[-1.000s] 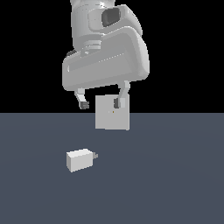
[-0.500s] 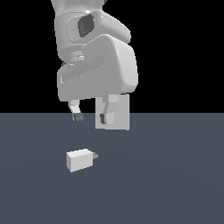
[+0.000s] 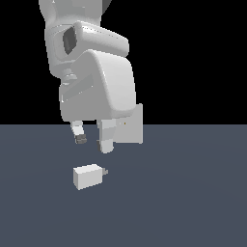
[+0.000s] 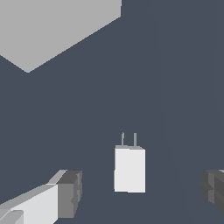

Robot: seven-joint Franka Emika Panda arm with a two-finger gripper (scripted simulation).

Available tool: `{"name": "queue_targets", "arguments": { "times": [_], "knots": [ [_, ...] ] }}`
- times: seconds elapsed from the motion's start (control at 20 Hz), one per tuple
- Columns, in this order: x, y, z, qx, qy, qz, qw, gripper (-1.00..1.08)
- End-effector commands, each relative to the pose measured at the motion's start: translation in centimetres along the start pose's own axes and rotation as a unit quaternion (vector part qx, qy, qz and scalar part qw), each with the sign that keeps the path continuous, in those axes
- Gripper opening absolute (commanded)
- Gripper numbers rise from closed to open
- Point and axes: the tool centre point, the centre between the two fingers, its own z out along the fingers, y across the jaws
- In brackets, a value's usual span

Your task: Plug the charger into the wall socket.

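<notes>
The gripper [image 3: 92, 143] hangs above the charger [image 3: 88, 176], fingers [image 3: 79, 135] spread wide and holding nothing. The charger lies on the dark surface [image 3: 193, 202], prongs pointing toward the exterior view's right; the socket [image 3: 131, 126] stands upright farther back, partly hidden by the arm. This looks like the approach to the grasp. Next it needs to drop straight down so the fingers straddle the charger's body, then close.

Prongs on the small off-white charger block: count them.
2. Both thin grey prongs stand side by side on one end of the small off-white charger block, lying on the floor between the open gripper fingers.
</notes>
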Motion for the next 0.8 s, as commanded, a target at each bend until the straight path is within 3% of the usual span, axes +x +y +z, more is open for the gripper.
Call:
{"name": "queue_targets", "arguments": {
  "times": [0.0, 0.75],
  "knots": [
    [-0.3, -0.1, 0.3, -0.001, 0.002, 0.011, 0.9999, 1.00],
    [-0.8, -0.1, 1.8, -0.003, 0.003, 0.020, 0.9998, 1.00]
  ]
}}
